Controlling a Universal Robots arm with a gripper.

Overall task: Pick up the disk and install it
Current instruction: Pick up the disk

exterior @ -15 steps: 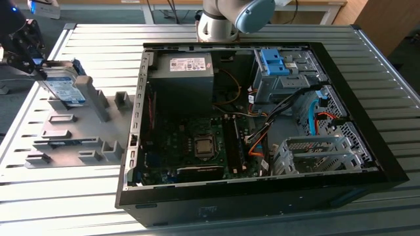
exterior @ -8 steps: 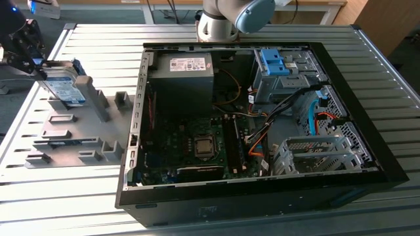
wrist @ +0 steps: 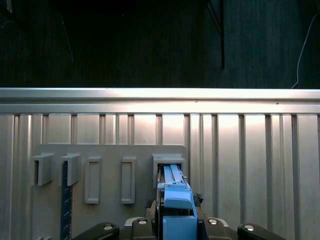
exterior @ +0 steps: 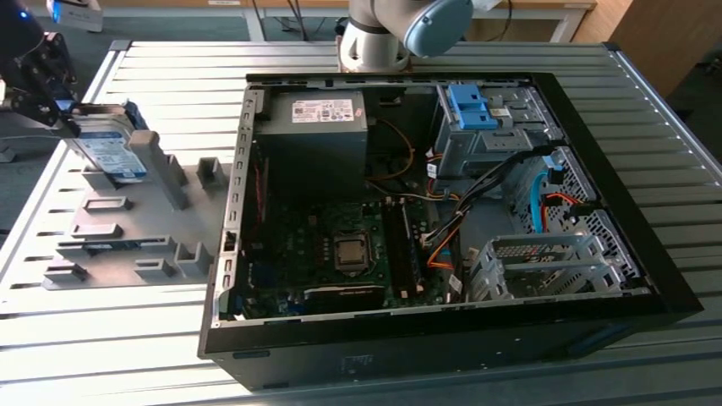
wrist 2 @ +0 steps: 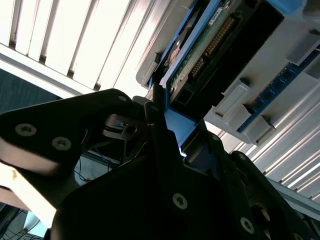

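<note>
The disk point(exterior: 110, 152), silver with a blue-and-white label in a blue carrier frame, stands on edge in a slot of the grey holder plate point(exterior: 124, 228) at the exterior view's left. My dark gripper point(exterior: 70, 114) is at the disk's upper end and is shut on its blue frame. The second wrist view shows the disk's green circuit side point(wrist 2: 210, 45) and the blue frame pinched between my fingers point(wrist 2: 155, 112). In the first wrist view the blue carrier point(wrist: 177, 202) rises between my gripper's point(wrist: 177, 227) jaws, in front of a slot of the holder plate point(wrist: 110, 150).
An open dark computer case point(exterior: 451, 338) lies on the slatted aluminium table point(exterior: 631, 110). It holds a drive bay with blue carriers point(exterior: 474, 108), an empty metal cage point(exterior: 542, 264), cables and a mainboard. The arm's base point(exterior: 378, 38) stands behind the case.
</note>
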